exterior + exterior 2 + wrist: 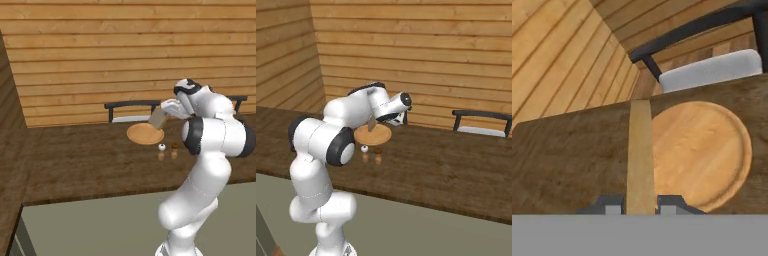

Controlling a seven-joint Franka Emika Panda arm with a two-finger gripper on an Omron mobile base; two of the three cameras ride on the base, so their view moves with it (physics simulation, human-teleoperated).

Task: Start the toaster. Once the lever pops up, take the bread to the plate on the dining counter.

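My gripper (641,206) is shut on the bread (639,155), a thin pale tan slice seen edge-on between the two fingertips. The slice hangs tilted just above the far part of the round tan plate (702,150), which lies on the dark wood dining counter (567,155). From the left base view the bread (158,119) sits under the white hand, over the plate (145,134). From the right, the gripper (375,120) holds the bread (371,125) over the plate (372,136). The toaster is out of view.
Two small shakers, white (162,147) and brown (174,147), stand on the counter just in front of the plate. A dark chair with a pale seat (712,70) stands behind the counter by the plank wall. Another chair (481,122) stands further right.
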